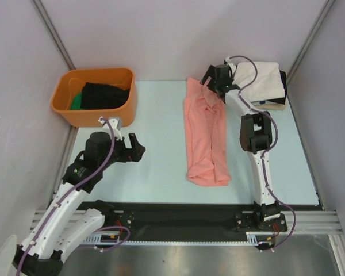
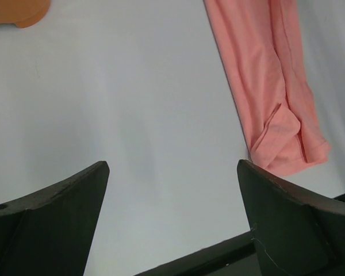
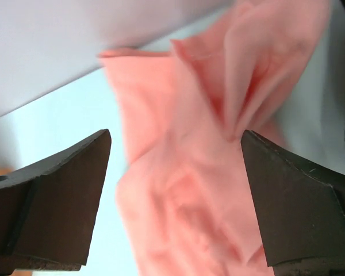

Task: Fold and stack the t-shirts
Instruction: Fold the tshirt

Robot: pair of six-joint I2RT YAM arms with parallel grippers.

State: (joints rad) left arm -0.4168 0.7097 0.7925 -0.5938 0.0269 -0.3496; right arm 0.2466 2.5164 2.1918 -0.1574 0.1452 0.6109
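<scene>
A salmon-pink t-shirt [image 1: 206, 132] lies folded lengthwise into a long strip in the middle of the table; it also shows in the left wrist view [image 2: 276, 80] and the right wrist view [image 3: 201, 172]. My right gripper [image 1: 214, 84] is open, just above the strip's far end, with wrinkled pink cloth between and below its jaws. My left gripper [image 1: 139, 147] is open and empty over bare table, left of the shirt's near end. A stack of folded shirts, cream-white [image 1: 264, 83] on top with black and tan edges below, lies at the far right, partly hidden by the right arm.
An orange plastic tub [image 1: 95, 95] holding dark and green cloth stands at the far left; its corner shows in the left wrist view [image 2: 17, 11]. Grey walls close in the table's sides and back. A black strip [image 1: 190, 213] runs along the near edge.
</scene>
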